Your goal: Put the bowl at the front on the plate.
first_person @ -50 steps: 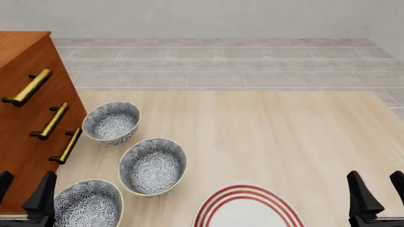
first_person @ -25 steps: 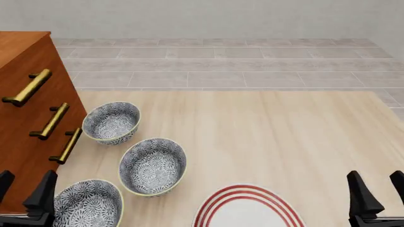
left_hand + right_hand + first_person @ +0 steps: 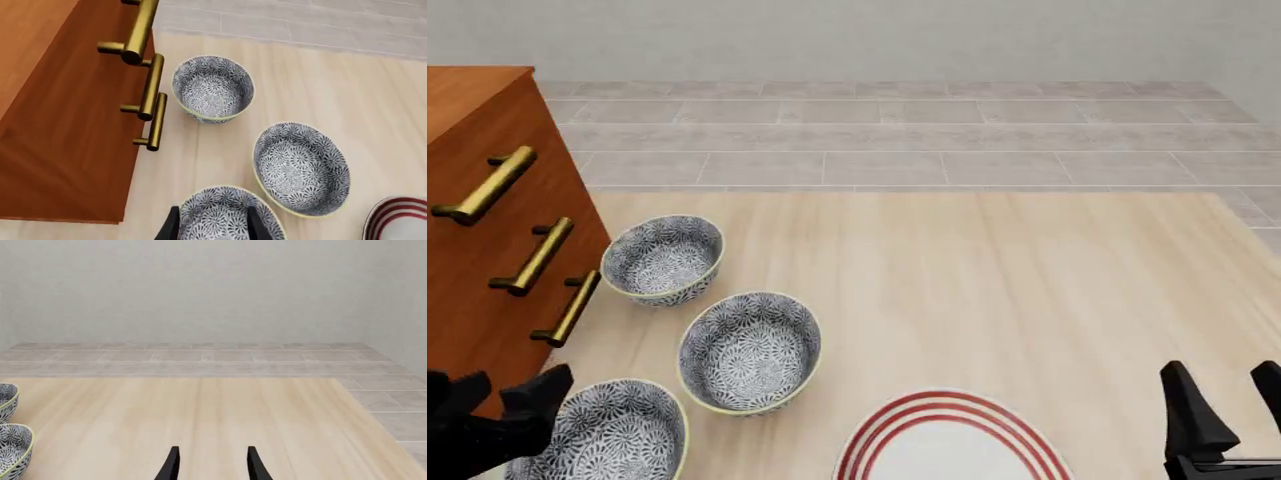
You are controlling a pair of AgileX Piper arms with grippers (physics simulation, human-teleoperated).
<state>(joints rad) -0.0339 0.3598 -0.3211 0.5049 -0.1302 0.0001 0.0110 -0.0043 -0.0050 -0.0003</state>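
Left pincer (image 3: 505, 408) has shifted since half a second ago: its dark fingers, then upright at the surface's near-left corner, now lean rightward and sit lower, at the left rim of the front bowl (image 3: 610, 432). Judgement: the approach to the grasp has begun; the bowl itself has not moved.

Wooden drawer cabinet (image 3: 487, 240) with brass handles stands left of the bowls. From the front bowl, the other two run away in a zigzag: the middle bowl (image 3: 750, 350) just beyond and to its right, close but whether touching is unclear; the far bowl (image 3: 663, 259) beyond that, beside the cabinet's lowest handle.

Left pincer, wrist view: fingers apart, the right tip seen against the front bowl's patterned interior (image 3: 227, 217), the left one at its left rim, nothing between them. The gap is narrower than the bowl, so a rim pinch looks the likely grip. Whether a fingertip touches the ceramic cannot be told.

Plate (image 3: 954, 440), white with red rings, lies to the right of the front bowl at the near edge of the pale wood surface (image 3: 1001, 280), part cut off by the frame, nothing on it.

Right pincer (image 3: 1228, 415) is unchanged, at the near-right corner well right of the plate; fingers apart, holding nothing, aimed over bare surface.
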